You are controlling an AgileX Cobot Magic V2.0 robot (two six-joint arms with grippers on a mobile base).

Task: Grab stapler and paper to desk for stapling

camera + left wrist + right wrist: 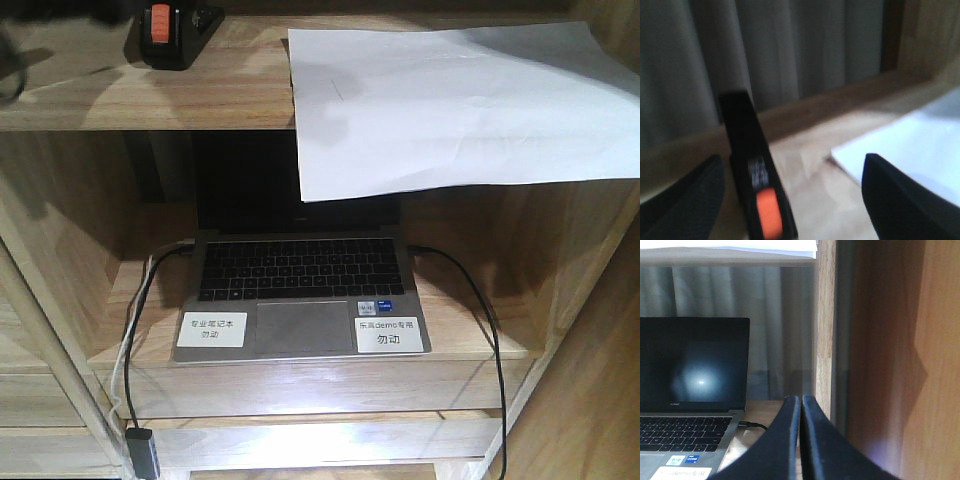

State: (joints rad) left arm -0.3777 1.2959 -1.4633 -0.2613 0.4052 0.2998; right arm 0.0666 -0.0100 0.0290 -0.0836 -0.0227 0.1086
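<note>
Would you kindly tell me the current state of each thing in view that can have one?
Stapler: lying on the upper shelf, not gripped.
Paper: lying flat on the same shelf, front edge overhanging it.
Laptop: lid open, screen dark, cables plugged in on both sides.
Left hand: open, short of the stapler, not gripping it.
Right hand: shut, empty.

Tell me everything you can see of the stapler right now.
The stapler is small and black, plastic by its look, with an orange-red cap on the end facing the robot. It rests on the upper shelf, left of the paper and apart from it. The left gripper is open short of it, the stapler nearer one finger; there is no contact yet.
</note>
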